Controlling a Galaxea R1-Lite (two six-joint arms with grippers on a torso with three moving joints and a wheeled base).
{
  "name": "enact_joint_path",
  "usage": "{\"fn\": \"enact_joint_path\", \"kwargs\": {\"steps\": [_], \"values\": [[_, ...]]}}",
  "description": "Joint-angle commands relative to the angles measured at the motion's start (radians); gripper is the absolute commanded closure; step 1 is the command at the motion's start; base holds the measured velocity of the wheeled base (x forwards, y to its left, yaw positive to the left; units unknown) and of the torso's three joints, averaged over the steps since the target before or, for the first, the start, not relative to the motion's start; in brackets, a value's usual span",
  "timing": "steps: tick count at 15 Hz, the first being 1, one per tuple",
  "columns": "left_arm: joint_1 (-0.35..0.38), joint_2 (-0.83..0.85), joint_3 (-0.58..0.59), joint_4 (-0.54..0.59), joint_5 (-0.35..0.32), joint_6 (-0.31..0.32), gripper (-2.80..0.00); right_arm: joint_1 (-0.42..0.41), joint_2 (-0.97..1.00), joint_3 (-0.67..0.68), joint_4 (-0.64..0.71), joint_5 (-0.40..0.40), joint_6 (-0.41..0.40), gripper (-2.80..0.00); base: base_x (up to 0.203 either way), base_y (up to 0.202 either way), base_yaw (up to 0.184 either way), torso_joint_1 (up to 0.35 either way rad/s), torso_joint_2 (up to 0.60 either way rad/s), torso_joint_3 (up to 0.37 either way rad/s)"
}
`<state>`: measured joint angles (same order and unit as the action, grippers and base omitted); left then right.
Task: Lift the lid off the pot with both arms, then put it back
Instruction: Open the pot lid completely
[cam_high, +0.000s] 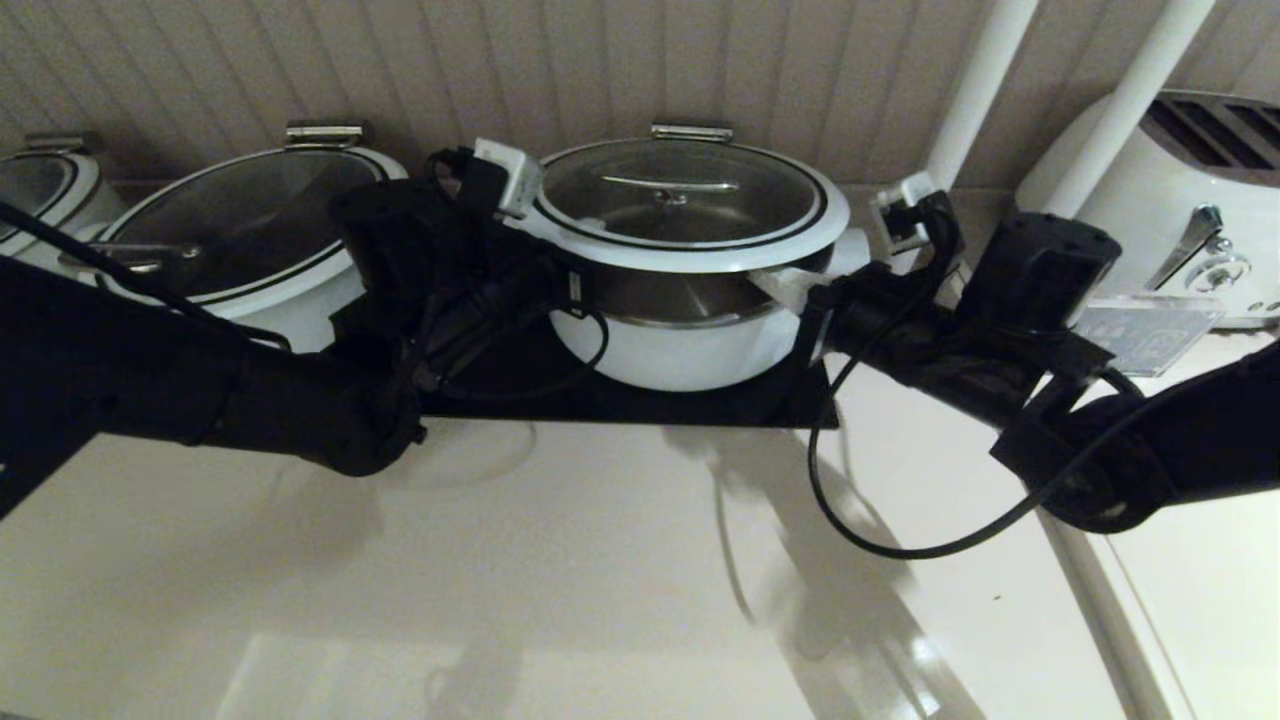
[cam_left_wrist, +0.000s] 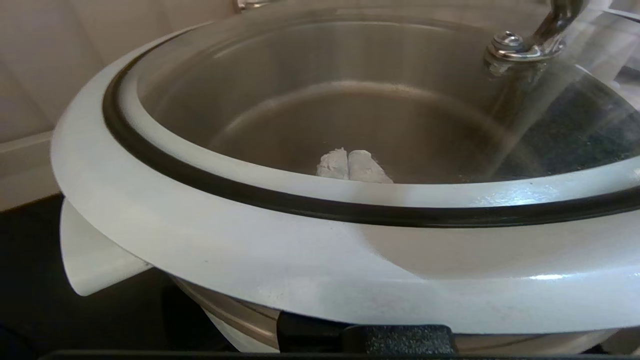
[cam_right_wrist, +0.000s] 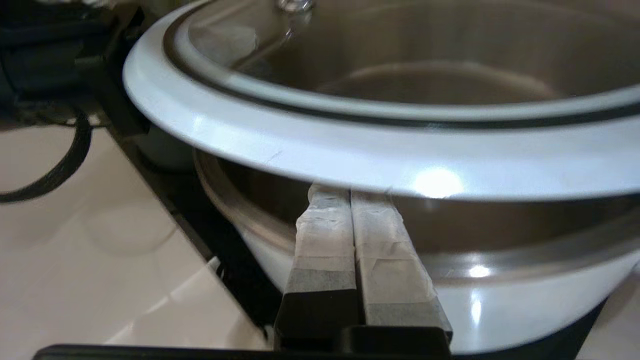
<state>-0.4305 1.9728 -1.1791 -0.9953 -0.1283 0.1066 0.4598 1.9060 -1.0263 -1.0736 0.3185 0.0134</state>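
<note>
Head view: the lid (cam_high: 690, 205) sits raised and tilted above the pot (cam_high: 680, 345), front edge lifted clear, back edge near the hinge against the wall. My left gripper (cam_high: 545, 262) is under the rim on one side, my right gripper (cam_high: 790, 285) under the opposite side; both are equally close.

Left wrist view: my fingertips (cam_left_wrist: 350, 165) show through the glass, pressed together beneath the lid's rim (cam_left_wrist: 240, 240).

Right wrist view: my taped fingers (cam_right_wrist: 350, 225) are clenched together on nothing, wedged under the rim (cam_right_wrist: 350, 155), above the pot's steel edge (cam_right_wrist: 240, 200). Judgement: lowering calls for both sides to descend evenly.
</note>
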Motion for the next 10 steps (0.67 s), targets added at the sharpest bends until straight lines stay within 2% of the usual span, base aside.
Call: {"fn": "enact_joint_path", "kwargs": {"steps": [1,10], "values": [[-0.001,0.005,-0.004,-0.006,-0.001,0.001,0.0,0.0,0.021,-0.029,-0.004,0.002,0.0,0.0,0.0,0.0,0.0,0.0,0.0,0.0],[-0.001,0.006,-0.004,-0.006,-0.001,-0.001,0.0,-0.007,0.045,-0.081,-0.005,0.002,0.0,0.0,0.0,0.0,0.0,0.0,0.0,0.0]]}}
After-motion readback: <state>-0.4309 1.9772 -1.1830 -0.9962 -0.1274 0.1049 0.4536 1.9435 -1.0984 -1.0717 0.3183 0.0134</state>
